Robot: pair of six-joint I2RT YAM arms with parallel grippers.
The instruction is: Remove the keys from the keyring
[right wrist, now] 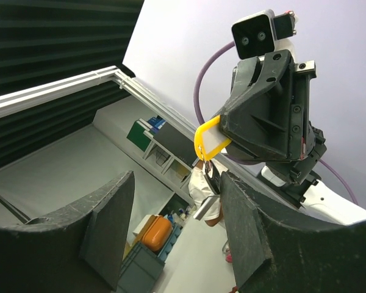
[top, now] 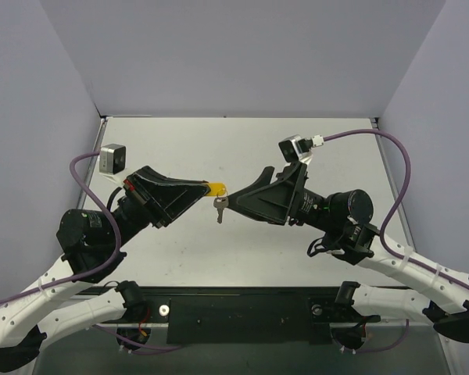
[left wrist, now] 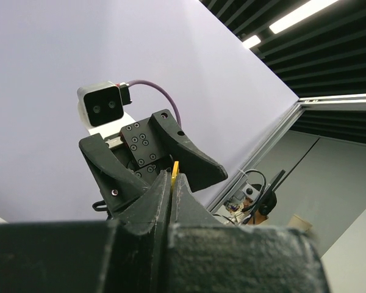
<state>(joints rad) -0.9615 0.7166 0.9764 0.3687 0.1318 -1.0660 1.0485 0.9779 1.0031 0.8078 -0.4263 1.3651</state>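
Left end effector (left wrist: 171, 182) clamped on yellow keyring (left wrist: 175, 171) sliver; right wrist camera (left wrist: 101, 107) beyond.

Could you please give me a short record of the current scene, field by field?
left gripper: shut on the yellow keyring, holding it off the table
key: silver, hanging below the keyring, attached to it
right gripper: open, facing the left gripper, fingertips close to the key but not closed on it
task state: key not yet removed from the keyring

Glossy yellow plastic keyring (right wrist: 210, 141), metal key (top: 219, 208)
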